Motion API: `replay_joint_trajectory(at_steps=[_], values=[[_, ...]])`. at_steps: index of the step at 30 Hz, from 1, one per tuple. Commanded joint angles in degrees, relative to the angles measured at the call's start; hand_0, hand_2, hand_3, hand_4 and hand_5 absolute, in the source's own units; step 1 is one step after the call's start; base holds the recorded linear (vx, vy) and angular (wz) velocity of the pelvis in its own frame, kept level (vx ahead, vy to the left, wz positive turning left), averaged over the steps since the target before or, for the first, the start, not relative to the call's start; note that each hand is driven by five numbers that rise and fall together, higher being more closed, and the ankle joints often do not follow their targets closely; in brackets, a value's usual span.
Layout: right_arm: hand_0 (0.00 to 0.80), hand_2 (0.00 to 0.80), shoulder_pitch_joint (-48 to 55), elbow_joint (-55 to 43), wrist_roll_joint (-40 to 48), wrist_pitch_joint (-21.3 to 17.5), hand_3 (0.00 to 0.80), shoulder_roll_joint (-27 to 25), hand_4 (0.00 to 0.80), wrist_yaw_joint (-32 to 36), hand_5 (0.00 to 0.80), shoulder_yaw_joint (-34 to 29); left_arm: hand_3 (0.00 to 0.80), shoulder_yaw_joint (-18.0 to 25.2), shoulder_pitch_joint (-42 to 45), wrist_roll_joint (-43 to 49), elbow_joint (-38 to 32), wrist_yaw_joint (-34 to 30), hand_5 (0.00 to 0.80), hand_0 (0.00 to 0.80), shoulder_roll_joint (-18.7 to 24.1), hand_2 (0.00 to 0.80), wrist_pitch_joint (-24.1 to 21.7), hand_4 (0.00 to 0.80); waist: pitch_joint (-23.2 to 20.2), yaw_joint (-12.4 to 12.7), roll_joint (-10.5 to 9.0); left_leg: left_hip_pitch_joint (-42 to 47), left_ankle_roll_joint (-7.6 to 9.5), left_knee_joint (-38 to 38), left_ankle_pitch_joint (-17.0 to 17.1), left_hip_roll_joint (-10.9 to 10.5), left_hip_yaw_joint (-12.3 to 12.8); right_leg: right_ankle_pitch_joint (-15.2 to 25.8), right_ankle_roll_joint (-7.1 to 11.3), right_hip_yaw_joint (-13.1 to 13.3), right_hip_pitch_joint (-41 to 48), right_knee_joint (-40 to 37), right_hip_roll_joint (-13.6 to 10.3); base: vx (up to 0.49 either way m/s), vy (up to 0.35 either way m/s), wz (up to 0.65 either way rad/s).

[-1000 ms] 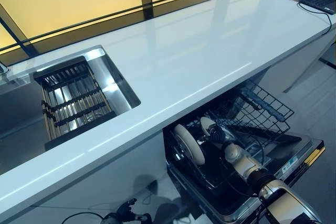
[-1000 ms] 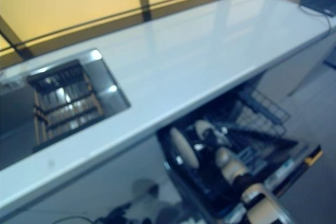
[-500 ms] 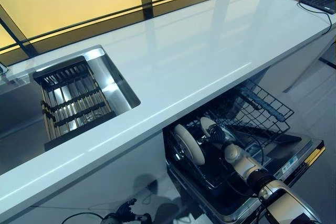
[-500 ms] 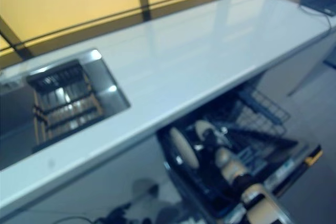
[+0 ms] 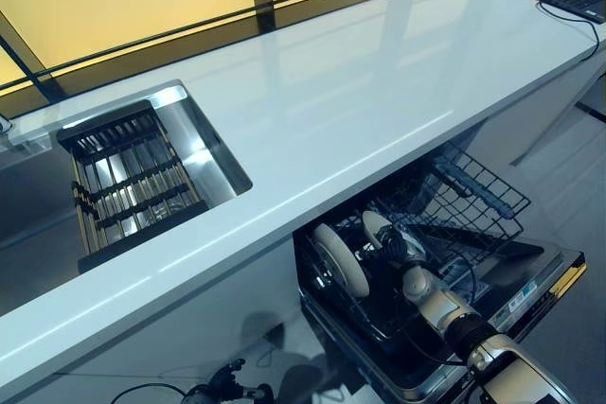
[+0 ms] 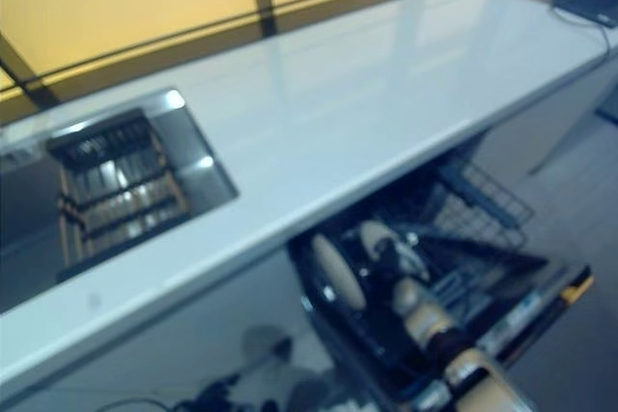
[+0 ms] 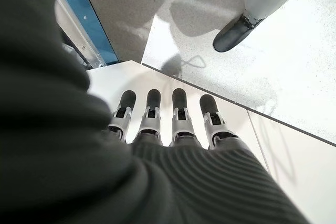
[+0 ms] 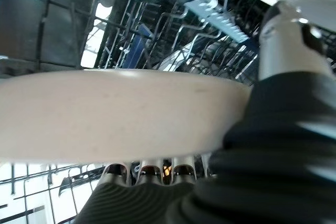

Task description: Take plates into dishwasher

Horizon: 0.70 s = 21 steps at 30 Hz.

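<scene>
In the dishwasher rack, right robot hand around an upright plate.

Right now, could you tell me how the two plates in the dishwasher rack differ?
The larger plate stands free on edge at the rack's left; the smaller plate behind it is gripped by the right hand. The larger shows its broad face, the smaller only a sliver. Both are pale and upright.

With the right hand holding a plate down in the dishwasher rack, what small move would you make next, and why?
Probably lower the plate a little further until it seats between the rack's wires, then let go. The right hand is shut on it inside the open dishwasher, beside an upright plate already racked. The left hand is idle, fingers straight.
</scene>
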Motion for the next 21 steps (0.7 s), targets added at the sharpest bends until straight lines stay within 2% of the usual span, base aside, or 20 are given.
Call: replay_joint_trajectory(at_steps=[1, 12, 21], values=[[0.0, 0.0, 0.86, -3.07, 1.39, 0.04, 0.0, -0.53, 0.0, -1.83, 0.0, 0.76, 0.0, 0.21, -2.47, -1.23, 1.51, 1.19, 0.0, 0.0, -0.4, 0.0, -0.26, 0.0, 1.71, 0.21, -2.84, -0.13, 2.61, -0.26, -3.41, -2.04, 0.84, 0.85, 1.32, 2.09, -4.62, 4.25, -1.5, 0.021, -0.018, -0.05], [0.0, 0.0, 4.69, -9.06, 1.14, -1.17, 0.0, -1.89, 0.0, -3.62, 0.0, -1.78, 0.0, 1.99, -0.57, -0.39, 1.4, 1.41, 0.0, 0.0, 0.15, 0.0, -0.04, 0.0, 0.66, -0.48, -4.13, 1.02, 2.56, -0.26, -3.89, -1.3, 1.59, 0.48, 1.2, 2.39, -3.61, 4.09, -0.94, 0.012, -0.01, -0.02], [0.0, 0.0, 6.38, -12.6, 1.1, -2.66, 0.0, -2.79, 0.0, -6.37, 0.0, -4.22, 0.0, 2.63, 0.41, 0.34, 1.82, 1.6, 0.0, 0.0, 0.07, 0.0, -0.63, 0.0, 0.31, -0.87, -4.03, 1.46, 2.62, -0.26, -4.01, -1.23, 1.56, 0.1, 1.04, 2.64, -3.06, 4.14, -0.77, 0.0, 0.0, 0.0]])
